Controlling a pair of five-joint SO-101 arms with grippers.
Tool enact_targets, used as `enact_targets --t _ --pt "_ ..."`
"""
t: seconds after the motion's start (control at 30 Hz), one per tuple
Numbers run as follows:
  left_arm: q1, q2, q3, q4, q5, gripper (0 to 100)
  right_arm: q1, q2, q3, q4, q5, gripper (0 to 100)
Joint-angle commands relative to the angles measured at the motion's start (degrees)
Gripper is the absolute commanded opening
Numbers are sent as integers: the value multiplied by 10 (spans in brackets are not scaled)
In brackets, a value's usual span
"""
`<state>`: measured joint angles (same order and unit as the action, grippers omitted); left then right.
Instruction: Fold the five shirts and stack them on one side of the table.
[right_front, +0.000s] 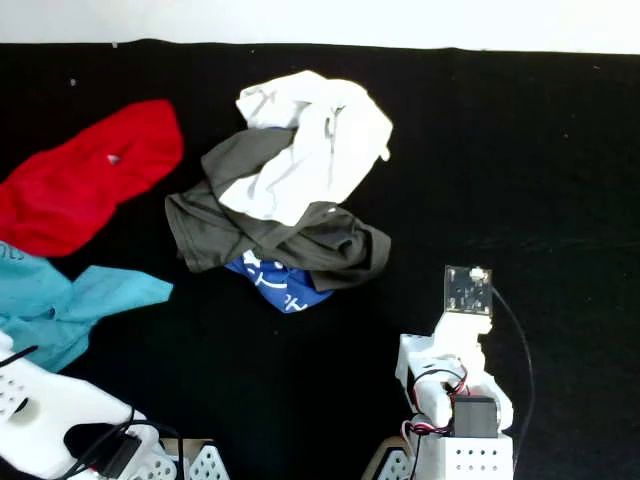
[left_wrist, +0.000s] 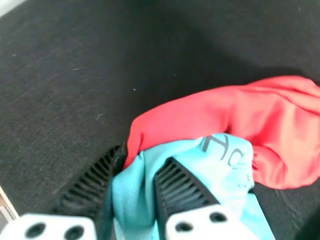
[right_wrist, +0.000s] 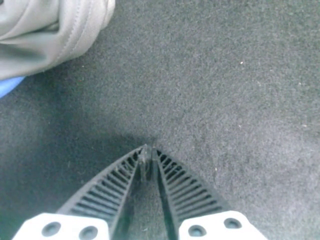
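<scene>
The black table (right_front: 560, 150) carries all five shirts, loose and unfolded, three of them heaped together. A white shirt (right_front: 300, 145) lies crumpled on top of a gray shirt (right_front: 300, 240) near the middle of the table, and a blue shirt (right_front: 280, 282) pokes out from under the gray one's near edge. Well apart from that heap, toward the left side, a red shirt (right_front: 85, 175) is spread in a long bunch, and a teal shirt (right_front: 70, 305) lies just beside it on the near side, touching or overlapping its end. The left arm (right_front: 40, 410) sits at the near left corner, by the teal shirt. The left gripper (left_wrist: 142, 159) pinches a fold of the teal shirt: its two ribbed fingers (left_wrist: 180, 185) stand a little apart with the cloth bunched between them, and the red shirt's edge lies against the teal cloth right at the fingertips. The right arm (right_front: 455, 390) stands at the near right, apart from the heap. The right gripper (right_wrist: 146, 152) is pressed together, its tips meeting with nothing between them, pointing at bare table, with the gray shirt's hem and a bit of blue near it but not touching.
</scene>
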<state>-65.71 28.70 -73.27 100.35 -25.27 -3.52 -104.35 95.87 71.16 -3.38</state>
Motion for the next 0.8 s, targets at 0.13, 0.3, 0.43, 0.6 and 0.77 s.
enact_targets --t 0.13,0.3,0.43,0.6,0.77 --pt "121 -43 27 8 9 280 -3 -5 74 -74 -2 48" --pt "235 -43 85 9 10 289 -3 -5 77 -167 -2 215" --pt "326 -44 118 9 25 270 -2 -5 77 -171 -2 338" --pt "444 -43 147 9 128 277 48 -5 70 -190 29 347" --pt "555 -36 258 6 214 351 122 0 6 -211 104 348"
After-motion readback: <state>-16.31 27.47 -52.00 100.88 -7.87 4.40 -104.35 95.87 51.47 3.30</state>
